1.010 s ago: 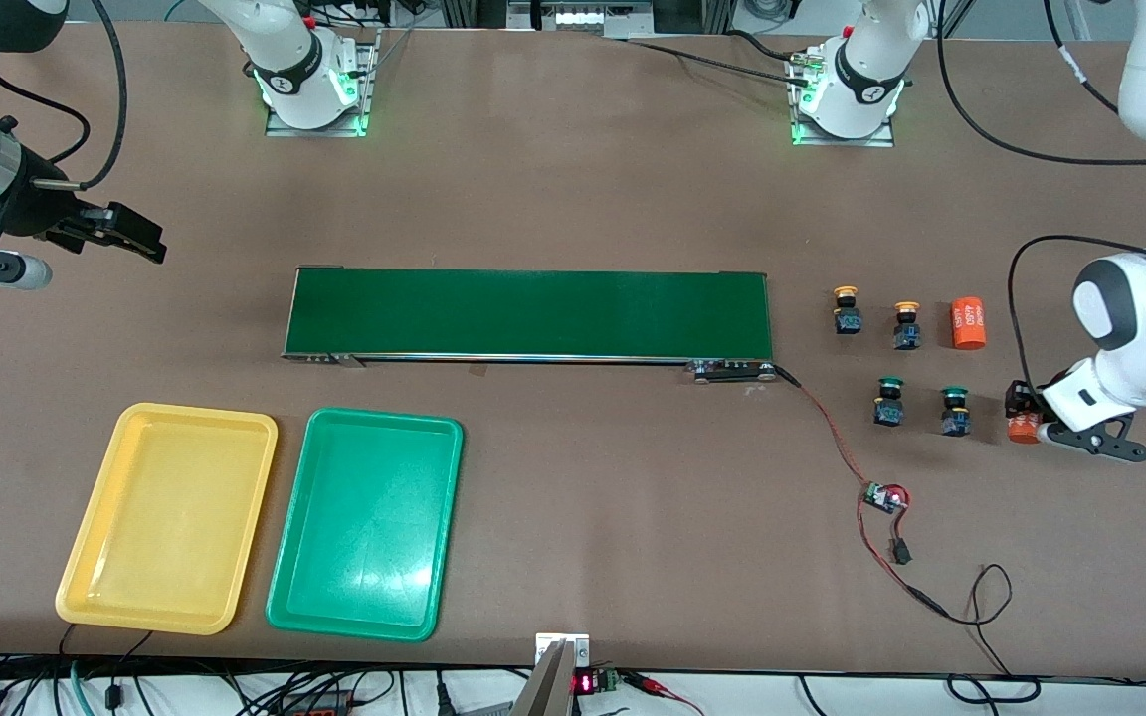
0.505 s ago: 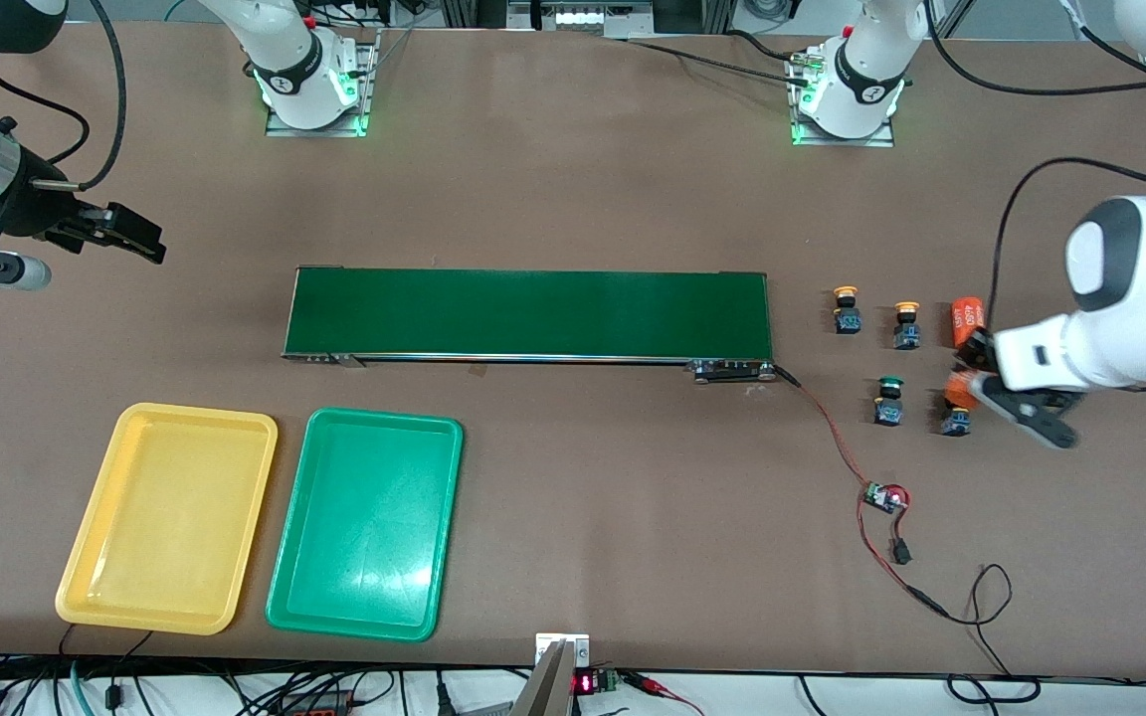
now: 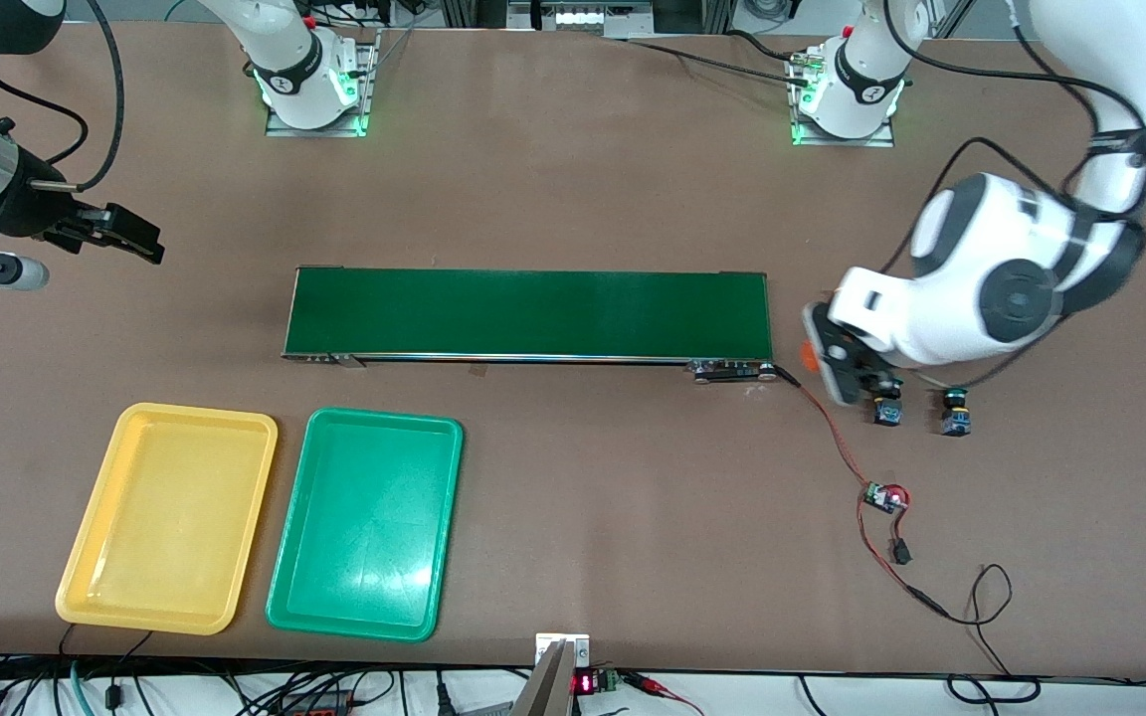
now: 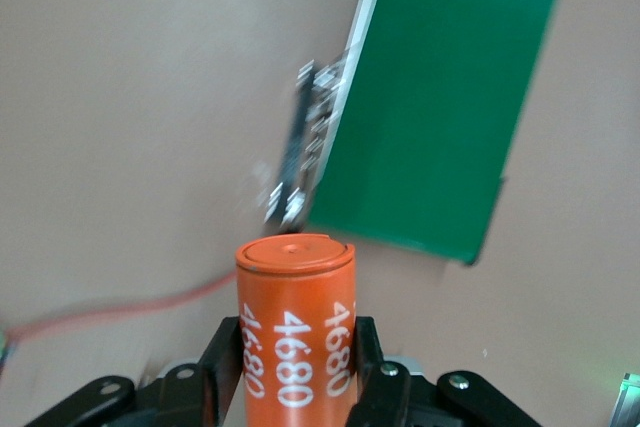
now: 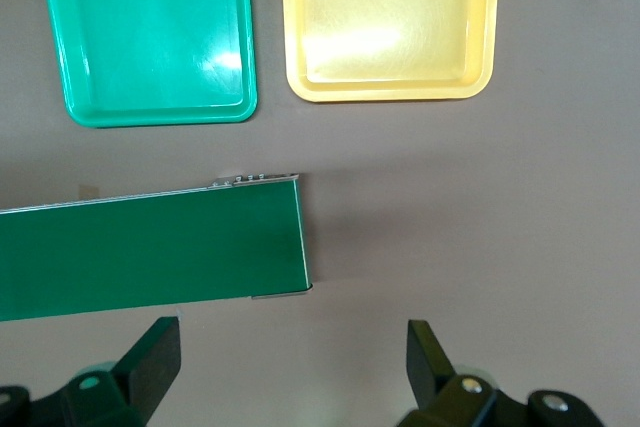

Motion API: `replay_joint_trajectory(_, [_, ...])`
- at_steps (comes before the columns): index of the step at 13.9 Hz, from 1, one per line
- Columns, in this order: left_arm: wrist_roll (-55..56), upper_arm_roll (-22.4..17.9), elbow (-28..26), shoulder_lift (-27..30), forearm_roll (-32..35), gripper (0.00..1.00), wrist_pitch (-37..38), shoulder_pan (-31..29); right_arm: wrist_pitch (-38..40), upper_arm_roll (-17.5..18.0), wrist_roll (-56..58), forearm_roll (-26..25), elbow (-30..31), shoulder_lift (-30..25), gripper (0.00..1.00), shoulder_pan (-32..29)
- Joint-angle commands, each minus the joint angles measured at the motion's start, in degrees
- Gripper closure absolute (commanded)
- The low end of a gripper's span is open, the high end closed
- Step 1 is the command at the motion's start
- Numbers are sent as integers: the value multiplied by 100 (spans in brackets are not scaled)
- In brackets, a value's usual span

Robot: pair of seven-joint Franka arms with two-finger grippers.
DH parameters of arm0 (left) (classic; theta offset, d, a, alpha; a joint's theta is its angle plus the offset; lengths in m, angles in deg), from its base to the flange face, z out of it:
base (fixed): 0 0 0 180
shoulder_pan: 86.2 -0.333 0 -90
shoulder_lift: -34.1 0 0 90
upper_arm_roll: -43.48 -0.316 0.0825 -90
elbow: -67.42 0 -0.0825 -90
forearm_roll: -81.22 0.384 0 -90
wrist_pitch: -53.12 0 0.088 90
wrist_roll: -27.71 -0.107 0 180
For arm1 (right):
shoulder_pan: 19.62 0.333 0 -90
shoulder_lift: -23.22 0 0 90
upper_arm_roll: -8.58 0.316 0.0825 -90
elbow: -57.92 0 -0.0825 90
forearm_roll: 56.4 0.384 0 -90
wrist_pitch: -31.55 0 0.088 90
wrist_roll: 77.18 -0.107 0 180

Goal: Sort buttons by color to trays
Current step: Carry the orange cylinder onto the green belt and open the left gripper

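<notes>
My left gripper (image 3: 818,356) is shut on an orange cylinder (image 4: 296,332) printed "4680". It hangs over the table just off the conveyor's end at the left arm's end of the table. Two green-capped buttons (image 3: 954,409) (image 3: 888,412) stand on the table by the left hand; the hand partly covers one. The left arm hides the yellow-capped buttons. The yellow tray (image 3: 167,517) and the green tray (image 3: 364,524) lie side by side, nearer the front camera than the conveyor, and both show nothing inside. My right gripper (image 5: 292,347) waits open with nothing in it, over bare table at the right arm's end.
The long dark-green conveyor belt (image 3: 528,313) runs across the middle of the table. A small circuit board (image 3: 886,495) with red and black wires lies nearer the front camera than the green-capped buttons; its wire runs to the conveyor's end.
The left arm has swung from the table's edge past the buttons toward the conveyor's end, carrying the orange cylinder; it now covers the yellow-capped buttons. The right arm has not moved.
</notes>
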Motion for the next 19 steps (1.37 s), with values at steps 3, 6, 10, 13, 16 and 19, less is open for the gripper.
replay_joint_trajectory(3, [-468, 121, -37, -337, 31, 79, -72, 711, -17, -2, -26, -12, 58, -54, 0, -27])
replay_joint_trajectory(6, [-407, 121, -458, -372, 31, 79, -563, 800, -17, -2, -26, -12, 58, -54, 0, -27])
replay_joint_trajectory(10, [-381, 95, -774, -521, 75, 79, -916, 993, -26, -2, -26, -12, 58, -54, 0, -27])
replay_joint_trajectory(13, [-372, 77, -810, -636, 84, 77, -1005, 1011, -26, -2, -26, -12, 58, -54, 0, -35])
replay_joint_trajectory(16, [-319, 95, -837, -653, 304, 36, -1005, 1011, -26, -2, -26, -12, 58, -54, 0, -35])
replay_joint_trajectory(19, [-301, 103, -802, -601, 312, 0, -926, 976, -26, -2, -26, -12, 58, -54, 0, -35])
